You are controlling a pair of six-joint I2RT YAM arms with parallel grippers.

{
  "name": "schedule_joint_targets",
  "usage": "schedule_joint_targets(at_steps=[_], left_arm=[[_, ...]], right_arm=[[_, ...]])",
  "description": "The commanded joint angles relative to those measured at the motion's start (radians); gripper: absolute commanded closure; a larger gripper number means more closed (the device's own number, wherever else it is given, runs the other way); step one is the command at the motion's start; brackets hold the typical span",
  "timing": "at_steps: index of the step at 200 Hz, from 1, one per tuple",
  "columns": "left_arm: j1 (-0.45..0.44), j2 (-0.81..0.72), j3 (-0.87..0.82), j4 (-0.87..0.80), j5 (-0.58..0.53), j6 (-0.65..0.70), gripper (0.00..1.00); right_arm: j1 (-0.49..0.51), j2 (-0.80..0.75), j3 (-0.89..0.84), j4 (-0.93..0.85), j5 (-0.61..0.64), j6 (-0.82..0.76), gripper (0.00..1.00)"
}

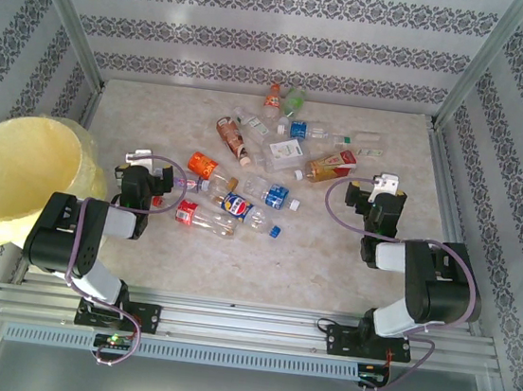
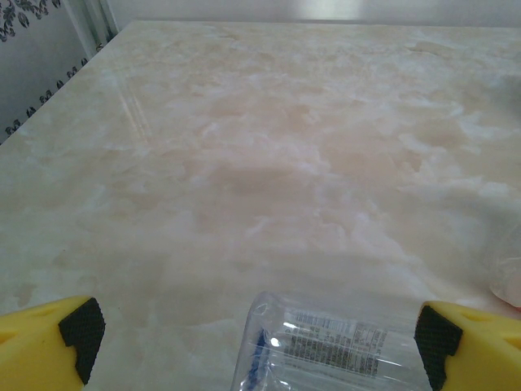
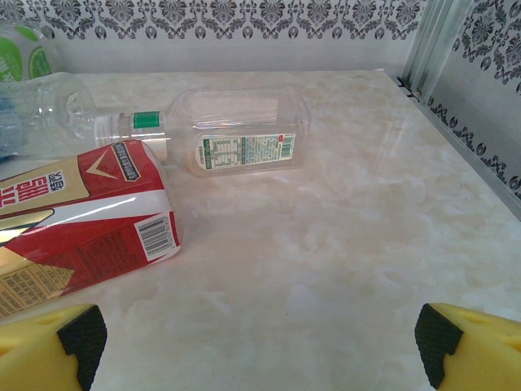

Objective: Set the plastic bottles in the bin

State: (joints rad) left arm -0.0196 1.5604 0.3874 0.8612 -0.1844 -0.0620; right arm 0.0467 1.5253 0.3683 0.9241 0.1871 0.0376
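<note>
Marble table (image 1: 330,261), scattered plastic bottles (image 1: 271,194)

Looks like a robot lab test cell: aluminium framing (image 1: 69,15) and wallpapered panels (image 1: 282,26) are enclosing a marble-look counter (image 1: 312,249).

Bottles (image 1: 237,204) right of bin (image 1: 15,180)

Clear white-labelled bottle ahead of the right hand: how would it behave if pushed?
The clear bottle looks empty, so probably light and skids easily. Lying on its side on the smooth table, it may roll. Thin walls likely dent when squeezed.
</note>
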Motion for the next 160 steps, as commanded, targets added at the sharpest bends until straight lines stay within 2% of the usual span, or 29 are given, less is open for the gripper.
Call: schedule_joint_targets(at_steps=[1,19,30,60,76,95,113,137,160], left_arm=[[-0.006,-0.029,0.02,-0.042,0.008,0.014,0.0],[-0.012,-0.074,0.06,-0.15,0.026,0.031,0.0],[-0.012,-0.12,0.096,-0.259,0.017,0.024,0.0],[-0.017,-0.239,0.145,-0.398,-0.031,-0.021,0.0],[-0.019,-0.276,0.191,-0.493,-0.045,-0.091,0.0],[-0.033,-0.285,0.282,-0.654,-0.086,-0.201,0.0],[-0.057,-0.285,0.351,-0.773,-0.088,-0.3,0.0],[-0.071,-0.287,0.37,-0.756,0.12,-0.384,0.0],[-0.101,-0.284,0.403,-0.807,0.185,-0.45,0.0]], right_arm=[[-0.001,-0.014,-0.002,0.012,0.002,0.011,0.02],[0.001,-0.05,0.007,-0.025,-0.008,0.008,0.02],[0.002,-0.1,0.02,-0.094,-0.014,0.0,0.02],[0.004,-0.244,0.069,-0.299,0.02,0.015,0.02],[-0.004,-0.314,0.12,-0.428,0.076,0.152,0.02],[-0.017,-0.355,0.214,-0.621,0.039,0.303,0.02],[-0.019,-0.331,0.321,-0.795,-0.024,0.433,0.02],[-0.019,-0.22,0.5,-1.064,-0.078,0.648,0.02],[-0.017,-0.059,0.69,-1.265,-0.18,0.748,0.02]])
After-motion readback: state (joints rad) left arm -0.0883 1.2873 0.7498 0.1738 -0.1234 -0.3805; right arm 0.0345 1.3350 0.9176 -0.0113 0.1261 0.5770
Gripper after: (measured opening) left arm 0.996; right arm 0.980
